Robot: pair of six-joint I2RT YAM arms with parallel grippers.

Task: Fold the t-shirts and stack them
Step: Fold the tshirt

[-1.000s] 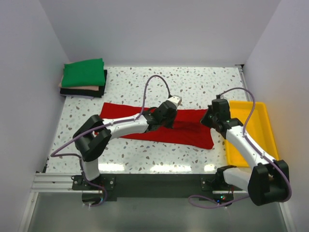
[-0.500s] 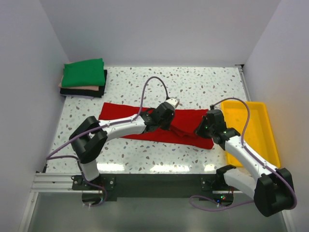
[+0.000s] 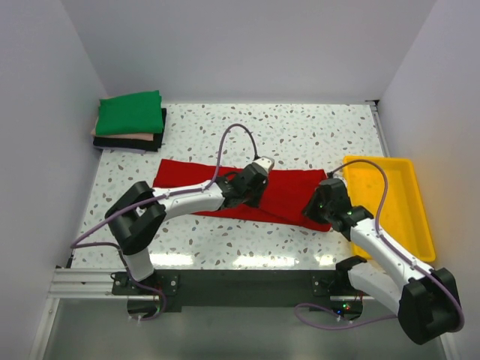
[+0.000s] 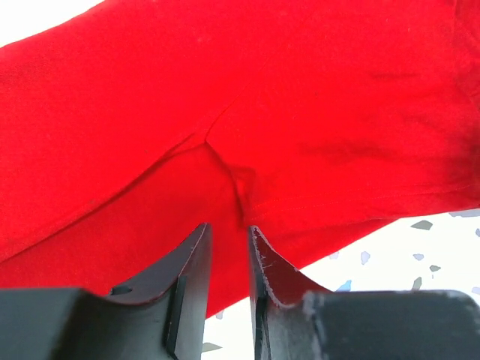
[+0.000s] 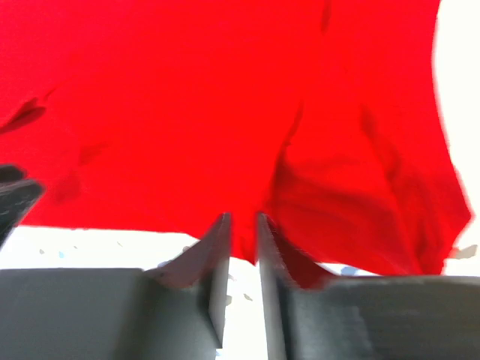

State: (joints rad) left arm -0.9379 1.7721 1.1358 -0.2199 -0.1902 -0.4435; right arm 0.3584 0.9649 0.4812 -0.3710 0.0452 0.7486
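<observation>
The red t-shirt [image 3: 187, 174] lies spread as a long band across the middle of the table. My left gripper [image 3: 251, 182] is over its middle, jaws nearly closed on a ridge of red cloth [image 4: 300, 112], as the left wrist view [image 4: 229, 229] shows. My right gripper [image 3: 319, 204] is at the shirt's near right corner, jaws just opening over the red edge [image 5: 187, 97], as the right wrist view [image 5: 242, 221] shows. The folded green shirt [image 3: 130, 112] tops a stack with a pale pink one [image 3: 127, 137] and a black one [image 3: 129, 144] at the back left.
A yellow plastic tray [image 3: 401, 206] stands at the right edge, close beside my right arm. White walls close off the left, back and right of the speckled table [image 3: 300, 135].
My right gripper has moved toward the near edge and left, drawing the shirt's upper layer with it. My left gripper has shifted slightly nearer too, still on the cloth.
</observation>
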